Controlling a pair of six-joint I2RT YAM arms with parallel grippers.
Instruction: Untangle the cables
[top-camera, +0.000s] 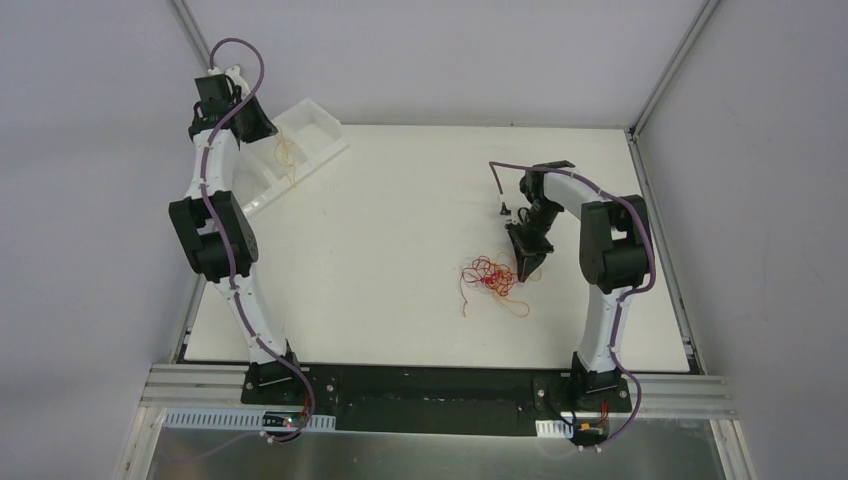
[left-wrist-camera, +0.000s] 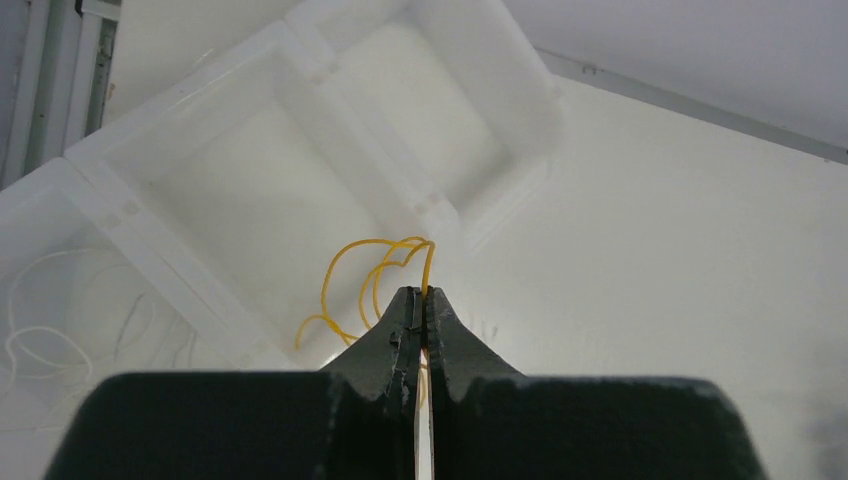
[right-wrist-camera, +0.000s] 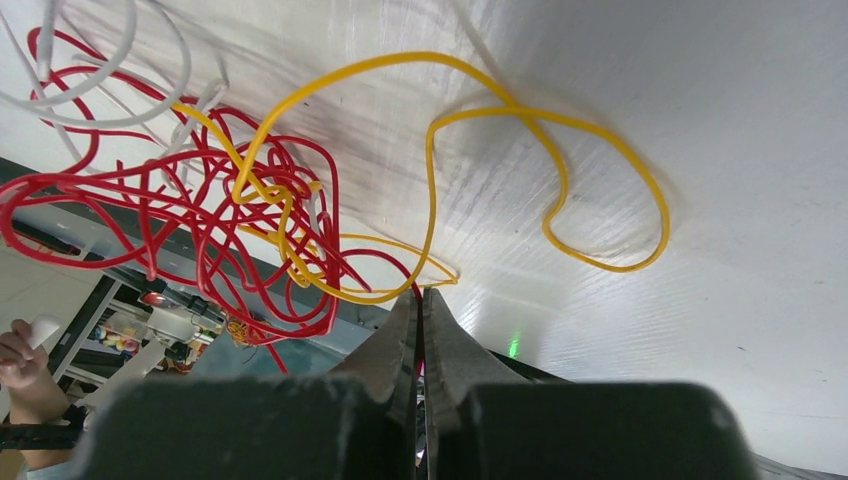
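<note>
- The left end effector (left-wrist-camera: 424, 296) is pinched fully shut on a single yellow strand (left-wrist-camera: 375, 262), whose loops curl just ahead of its tips, over a middle compartment of the white tray (left-wrist-camera: 500, 80). With so thin a wire and so little of it between the jaws, it could slip out early, or spring over the divider when let go and land among the white strands (left-wrist-camera: 40, 340) in the compartment to the left.
- The right end effector (right-wrist-camera: 420, 295) is closed tight at the near edge of the tangle (right-wrist-camera: 230, 220), which lies on the bench (top-camera: 400, 200) directly ahead of its tips and to their left. A red and a yellow wire both meet the tips; which one is caught, or whether both are, cannot be told.
- If two are pinched, a pull would likely tighten the knot instead of freeing a strand.
- Red, yellow and white wires cross densely; lifting fast would probably drag the whole clump.
- The wide yellow loop (right-wrist-camera: 612, 267) ahead and to the right could snag.
</note>
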